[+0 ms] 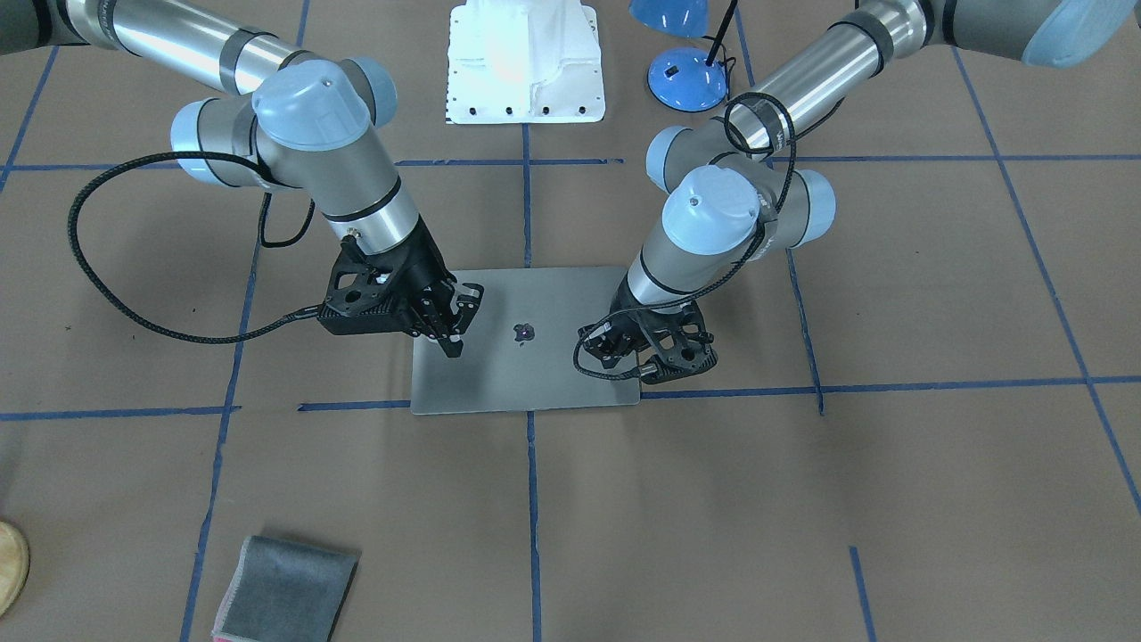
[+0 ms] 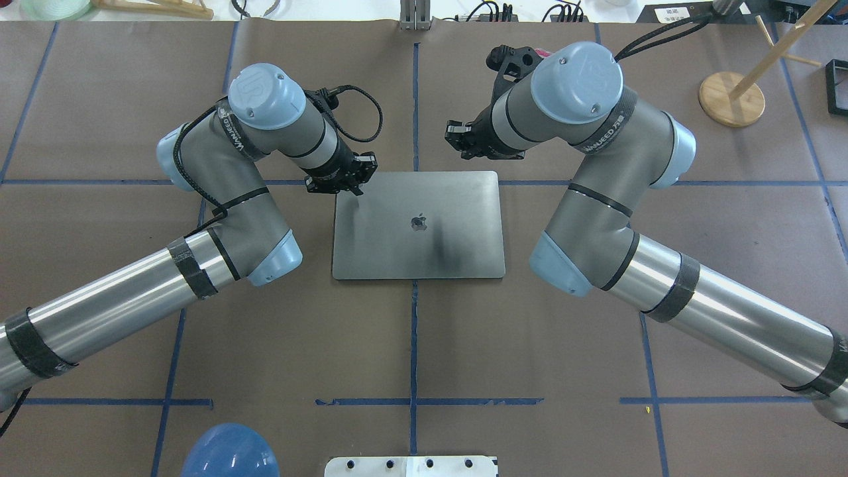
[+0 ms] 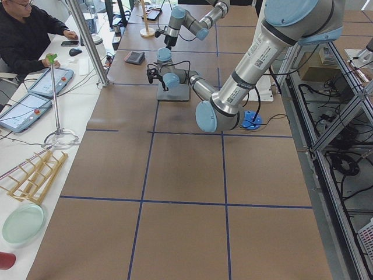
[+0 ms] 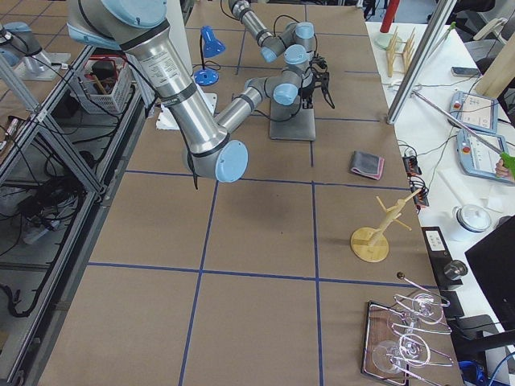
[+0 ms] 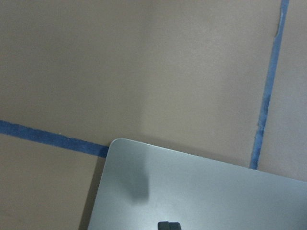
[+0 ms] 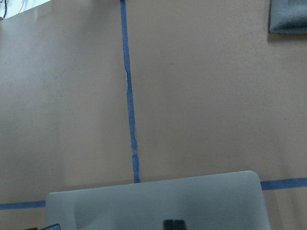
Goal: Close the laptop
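Observation:
The laptop [image 2: 417,225] lies flat on the brown table with its lid down and the apple logo facing up. It also shows in the front view [image 1: 526,357]. My left gripper [image 2: 344,182] is over the lid's far left corner, fingers together; the left wrist view shows that corner [image 5: 192,191] up and to the left of one dark fingertip [image 5: 169,225]. My right gripper [image 1: 453,343] points down at the lid's far right part, fingers together and empty. The right wrist view shows the lid's far edge [image 6: 153,201].
A folded grey cloth with a pink edge [image 1: 285,593] lies on the table beyond the laptop. A blue lamp [image 1: 686,76] and a white base [image 1: 526,62] stand near the robot. A wooden stand [image 2: 732,99] is at the far right.

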`<action>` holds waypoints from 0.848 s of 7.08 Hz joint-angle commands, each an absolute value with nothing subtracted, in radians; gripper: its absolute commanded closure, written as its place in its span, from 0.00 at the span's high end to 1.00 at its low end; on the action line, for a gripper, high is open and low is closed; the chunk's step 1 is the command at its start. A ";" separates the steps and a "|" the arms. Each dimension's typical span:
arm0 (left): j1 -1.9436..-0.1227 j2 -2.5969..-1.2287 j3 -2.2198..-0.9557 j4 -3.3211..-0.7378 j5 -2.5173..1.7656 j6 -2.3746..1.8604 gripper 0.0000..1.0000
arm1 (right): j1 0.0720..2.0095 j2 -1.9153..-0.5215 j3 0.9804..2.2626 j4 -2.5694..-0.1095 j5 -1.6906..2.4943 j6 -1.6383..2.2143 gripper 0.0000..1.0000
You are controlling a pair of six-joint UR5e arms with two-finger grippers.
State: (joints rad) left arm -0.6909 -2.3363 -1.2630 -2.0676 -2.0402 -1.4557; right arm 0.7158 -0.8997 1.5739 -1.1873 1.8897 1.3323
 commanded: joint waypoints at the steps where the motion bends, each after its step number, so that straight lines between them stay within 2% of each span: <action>1: -0.690 -2.342 -1.239 -2.072 -2.040 -1.456 0.00 | 0.749 -0.902 1.585 -1.187 1.943 1.328 0.01; 2: -0.692 -2.344 -1.242 -2.074 -2.042 -1.454 0.00 | 0.753 -0.900 1.586 -1.189 1.950 1.330 0.03; 3: -0.693 -2.344 -1.247 -2.075 -2.042 -1.436 0.08 | 0.756 -0.903 1.597 -1.189 1.959 1.330 0.11; 4: -0.718 -2.339 -1.268 -2.074 -2.051 -1.430 0.99 | 0.785 -0.910 1.614 -1.201 2.001 1.330 0.70; 5: -0.736 -2.318 -1.329 -2.057 -2.057 -1.428 1.00 | 0.814 -0.929 1.644 -1.210 2.044 1.328 1.00; 6: -0.773 -2.278 -1.372 -2.051 -2.116 -1.428 1.00 | 0.822 -0.995 1.704 -1.212 2.052 1.327 1.00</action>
State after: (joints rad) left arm -0.7377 -2.3145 -1.3198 -2.0608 -2.0700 -1.4299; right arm 0.8039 -0.9395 1.6478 -1.2064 2.0280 1.3285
